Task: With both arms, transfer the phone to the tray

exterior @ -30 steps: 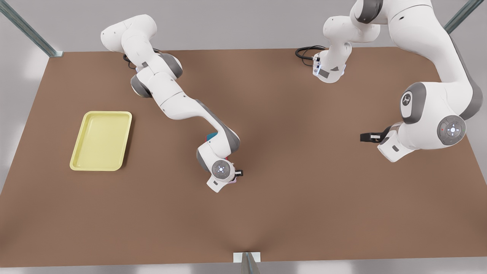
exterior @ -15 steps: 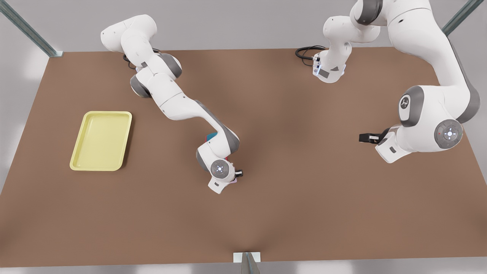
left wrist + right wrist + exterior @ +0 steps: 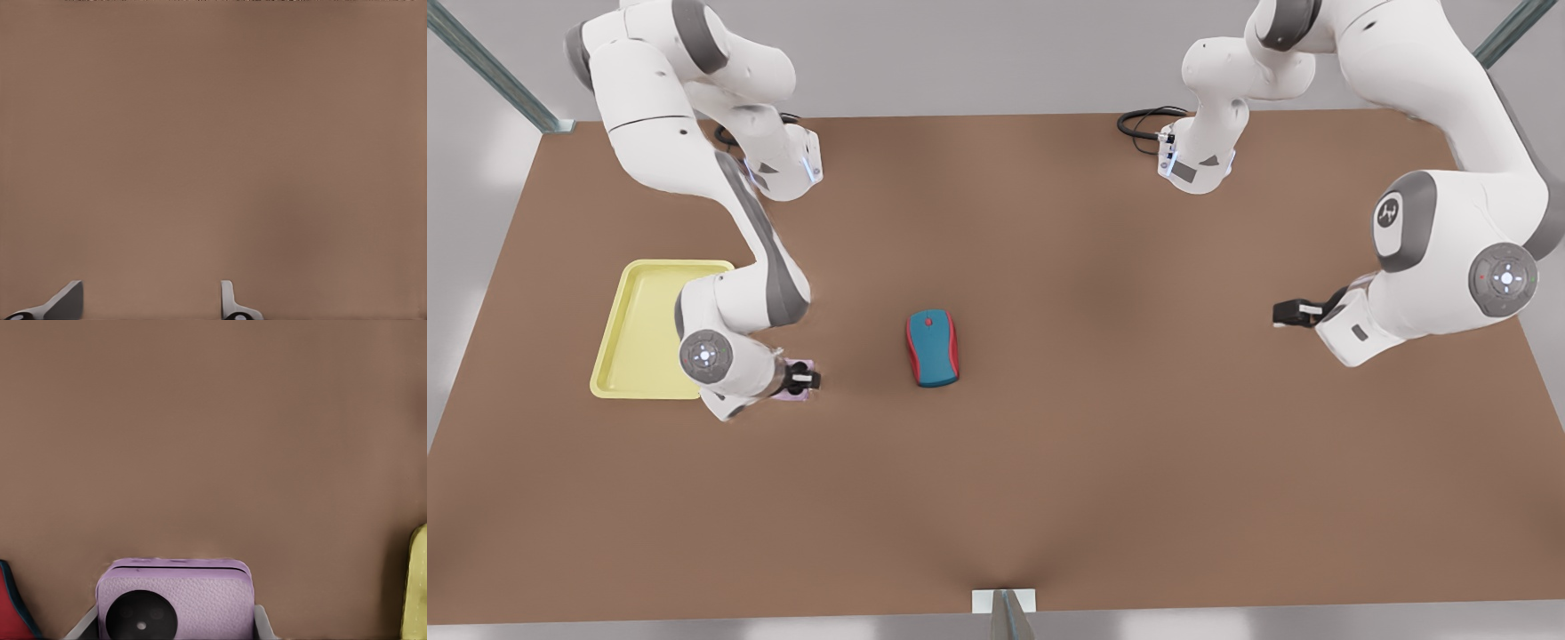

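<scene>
While our right gripper [image 3: 807,380] clamps the flat lilac phone [image 3: 176,599] between its fingers, just beside the pale yellow rimmed tray [image 3: 636,320], the teal-and-red mouse [image 3: 932,348] lies nearby. Our left gripper [image 3: 1285,313] waits well apart over bare brown table [image 3: 1103,444], fingers spread.

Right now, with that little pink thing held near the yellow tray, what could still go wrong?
The right pincer is shut on the phone beside the tray, not over it. Letting go here would probably leave the phone on the table.

The right wrist view shows the fingers only at the phone's sides, so it might slip.

The mouse lies close by; a swing back that way could knock it. The left pincer waits open, far off.
</scene>
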Tool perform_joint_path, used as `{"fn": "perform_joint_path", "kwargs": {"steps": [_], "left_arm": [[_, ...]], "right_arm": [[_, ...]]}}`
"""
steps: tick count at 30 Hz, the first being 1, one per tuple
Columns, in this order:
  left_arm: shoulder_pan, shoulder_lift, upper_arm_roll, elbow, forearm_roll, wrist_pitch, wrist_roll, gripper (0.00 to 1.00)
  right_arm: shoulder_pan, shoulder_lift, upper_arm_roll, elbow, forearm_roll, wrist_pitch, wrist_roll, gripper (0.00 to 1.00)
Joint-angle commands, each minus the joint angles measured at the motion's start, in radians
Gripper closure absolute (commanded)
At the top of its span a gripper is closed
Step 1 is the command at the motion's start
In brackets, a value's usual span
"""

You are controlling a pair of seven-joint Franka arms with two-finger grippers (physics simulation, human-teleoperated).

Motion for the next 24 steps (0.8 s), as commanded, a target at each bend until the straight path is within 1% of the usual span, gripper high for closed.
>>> {"fn": "perform_joint_path", "kwargs": {"steps": [1,4,8,9,10,11,14,15,16,17,18,19,20,21,24], "left_arm": [[0.001,0.001,0.005,0.001,-0.037,0.001,0.014,0.00],[0.001,0.001,0.000,0.001,-0.040,-0.006,0.011,0.00],[0.001,-0.002,0.002,0.001,-0.040,-0.008,0.014,0.00],[0.001,-0.007,0.002,0.001,-0.040,-0.009,0.013,0.00],[0.001,-0.011,0.000,0.001,-0.039,-0.009,0.010,0.00],[0.001,-0.013,0.000,0.001,-0.039,-0.020,0.008,0.00],[0.001,-0.040,-0.001,0.002,-0.036,-0.026,0.002,0.00],[0.001,-0.048,0.000,0.002,-0.030,-0.026,0.002,0.00],[0.001,-0.050,0.000,0.002,-0.030,-0.025,0.002,0.00],[0.001,-0.051,0.002,0.002,-0.030,-0.026,0.002,0.00],[0.001,-0.050,0.002,0.002,-0.030,-0.025,0.002,0.00],[0.001,-0.050,0.002,0.002,-0.030,-0.025,0.004,0.00],[0.001,-0.050,0.002,0.002,-0.028,-0.025,0.002,0.00],[0.001,-0.050,0.002,0.002,-0.028,-0.025,0.002,0.00],[0.001,-0.050,0.002,0.002,-0.030,-0.025,0.002,0.00]], "right_arm": [[-0.080,-0.056,0.000,-0.073,-0.002,0.024,-0.430,0.23],[-0.236,-0.088,-0.012,-0.134,-0.044,0.025,-0.653,0.23],[-0.258,-0.097,-0.150,-0.216,-0.056,0.085,-0.848,0.23],[-0.258,-0.097,-0.157,-0.237,-0.059,0.084,-0.852,0.21],[-0.260,-0.099,-0.169,-0.252,-0.062,0.076,-0.852,0.13],[-0.264,-0.097,-0.180,-0.254,-0.096,0.071,-0.852,0.00],[-0.270,-0.097,-0.180,-0.239,-0.125,0.051,-0.846,0.00],[-0.263,-0.099,-0.169,-0.168,-0.124,-0.011,-0.829,0.00],[-0.255,-0.110,-0.092,-0.009,-0.124,-0.151,-0.698,0.00],[-0.208,-0.145,-0.035,0.089,-0.118,-0.246,-0.534,0.00],[-0.100,-0.195,-0.061,0.142,-0.105,-0.312,-0.408,0.00],[-0.048,-0.219,-0.069,0.239,-0.072,-0.433,-0.334,0.00],[-0.042,-0.154,-0.066,0.381,-0.070,-0.535,-0.317,0.00],[-0.042,-0.091,-0.061,0.485,-0.070,-0.599,-0.316,0.00],[-0.045,-0.099,-0.061,0.513,-0.059,-0.581,-0.312,0.00]]}}
